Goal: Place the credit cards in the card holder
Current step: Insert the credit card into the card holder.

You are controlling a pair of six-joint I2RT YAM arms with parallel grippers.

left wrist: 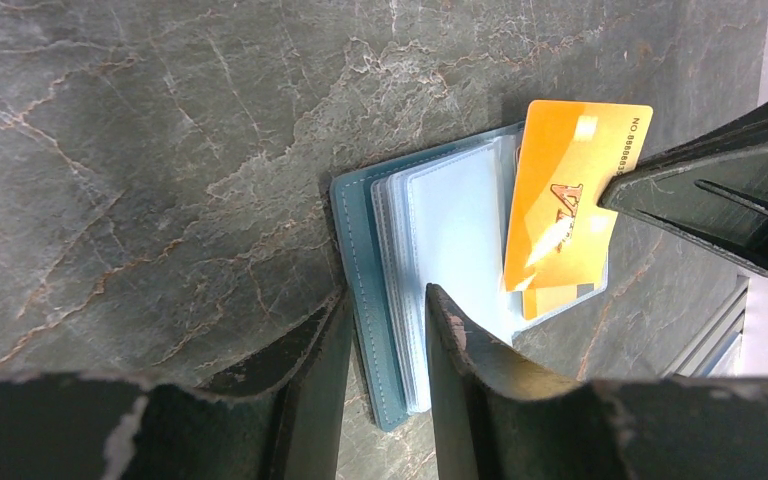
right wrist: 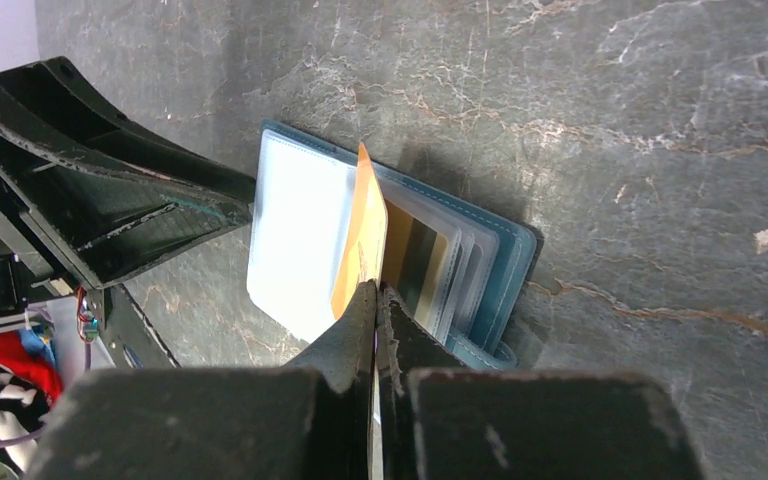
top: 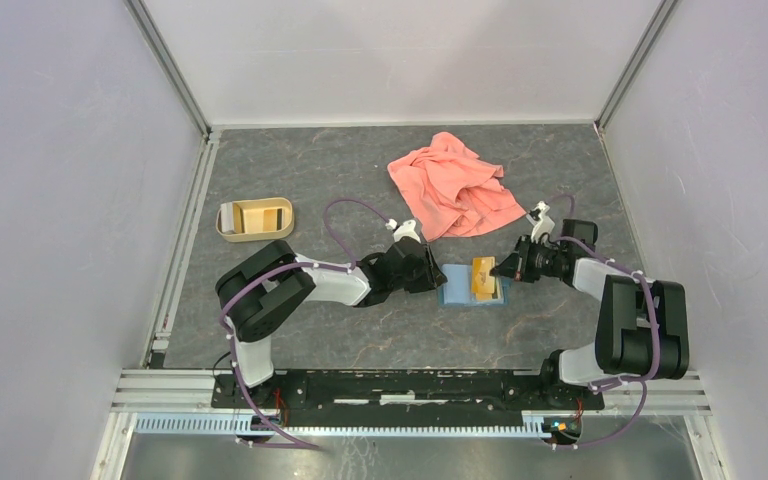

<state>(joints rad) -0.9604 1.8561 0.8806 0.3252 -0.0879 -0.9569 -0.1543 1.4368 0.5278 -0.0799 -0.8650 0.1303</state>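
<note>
The teal-blue card holder (top: 457, 292) lies open on the table, its clear sleeves up; it also shows in the left wrist view (left wrist: 360, 270) and the right wrist view (right wrist: 515, 265). My right gripper (right wrist: 376, 290) is shut on an orange-gold credit card (left wrist: 570, 190), held edge-on and tilted over the sleeves (right wrist: 300, 220). A second card (right wrist: 415, 260) with a dark stripe sits inside a sleeve. My left gripper (left wrist: 385, 320) has its jaws a little apart, straddling the holder's left edge, with one finger (left wrist: 455, 340) on the sleeves.
A tan oval tray (top: 255, 218) with more cards stands at the left. A salmon-pink cloth (top: 455, 185) lies crumpled behind the holder. Both arms meet over the middle of the grey table; metal rails run along the left and near edges.
</note>
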